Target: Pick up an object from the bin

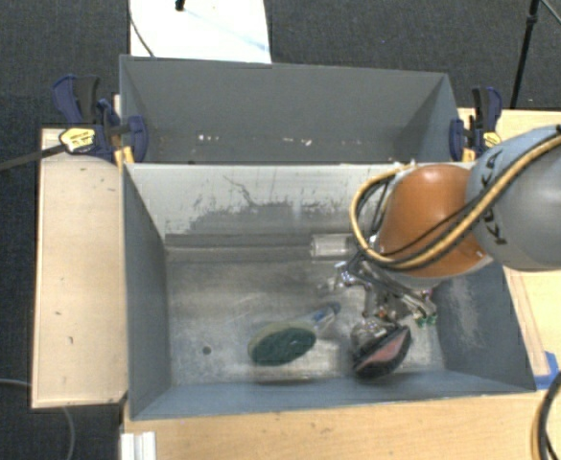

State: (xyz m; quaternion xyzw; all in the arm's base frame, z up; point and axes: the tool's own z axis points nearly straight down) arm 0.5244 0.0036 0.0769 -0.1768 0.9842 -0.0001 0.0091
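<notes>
The arm's orange cover [429,223] and its looped cables sit highest, right of centre in the frame, and hide much of what you need to see below. Under it the gripper [381,326] hangs just over a dark, rounded thing with a pinkish-red patch [384,353], low and right of centre on the floor of the bin [213,286], close to the front wall. Whether the gripper is spread or closed, you cannot tell from here. A flat dark-green oval [282,344] lies to its left, apart from it, and a clear piece [330,247] rests by the back wall. Your likely risks are a shallow grip letting the dark thing slip, or it being pushed against the front wall.
</notes>
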